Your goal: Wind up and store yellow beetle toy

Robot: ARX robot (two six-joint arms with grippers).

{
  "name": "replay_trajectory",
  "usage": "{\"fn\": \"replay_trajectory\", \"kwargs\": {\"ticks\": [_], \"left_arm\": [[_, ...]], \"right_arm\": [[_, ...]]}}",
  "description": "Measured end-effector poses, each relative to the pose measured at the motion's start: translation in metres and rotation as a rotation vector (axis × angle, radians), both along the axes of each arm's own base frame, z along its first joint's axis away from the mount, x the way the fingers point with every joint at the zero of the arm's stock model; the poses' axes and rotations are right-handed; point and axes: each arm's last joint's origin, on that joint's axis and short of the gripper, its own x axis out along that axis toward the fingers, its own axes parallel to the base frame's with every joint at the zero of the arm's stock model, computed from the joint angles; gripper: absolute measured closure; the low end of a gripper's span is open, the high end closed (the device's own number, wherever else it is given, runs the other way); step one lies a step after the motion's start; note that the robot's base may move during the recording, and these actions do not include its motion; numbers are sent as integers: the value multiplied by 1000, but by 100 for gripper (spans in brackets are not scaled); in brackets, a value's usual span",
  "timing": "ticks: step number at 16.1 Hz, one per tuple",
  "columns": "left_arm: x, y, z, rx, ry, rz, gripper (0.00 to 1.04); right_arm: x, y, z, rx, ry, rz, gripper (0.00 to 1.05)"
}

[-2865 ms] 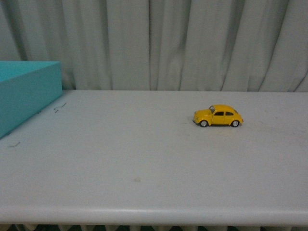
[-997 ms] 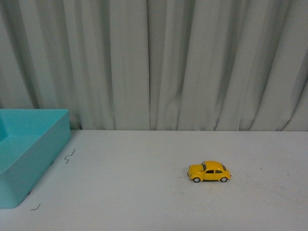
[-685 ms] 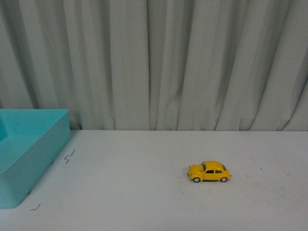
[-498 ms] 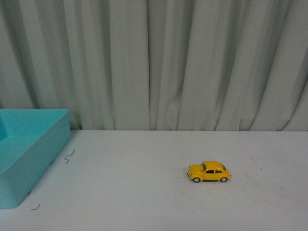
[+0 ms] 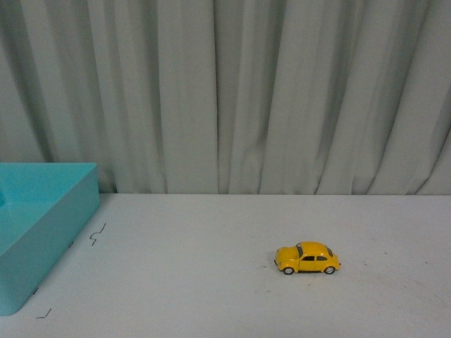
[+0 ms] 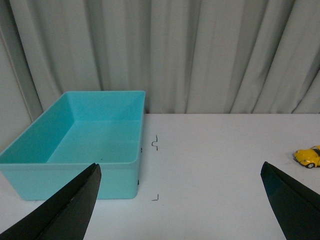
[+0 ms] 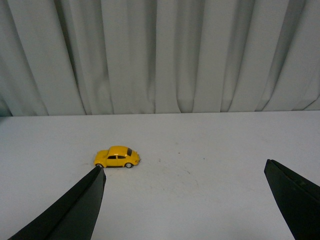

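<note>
Yellow beetle toy (image 5: 307, 258) sits untouched right of centre on the tabletop (image 5: 211, 296), well apart from the empty teal bin (image 5: 49, 232) at its left edge. The left gripper (image 6: 180, 166) and right gripper (image 7: 185, 165) gape, holding nothing. Winding and storing both remain.

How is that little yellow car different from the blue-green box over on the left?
The yellow beetle toy is far smaller than the turquoise box. The toy is glossy yellow with dark windows and black wheels; the box is one plain turquoise colour. The toy is rounded and closed, while the box is straight-walled, open on top and empty. Both rest, well apart, on the same white table.
</note>
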Motion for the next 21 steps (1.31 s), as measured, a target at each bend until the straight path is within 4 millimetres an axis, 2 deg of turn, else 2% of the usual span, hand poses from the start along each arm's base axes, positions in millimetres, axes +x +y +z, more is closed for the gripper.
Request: {"fn": "replay_trajectory", "kwargs": {"ticks": [21], "left_arm": [[0,0,0,0,2,0,7]], "right_arm": [[0,0,0,0,2,0,7]]}}
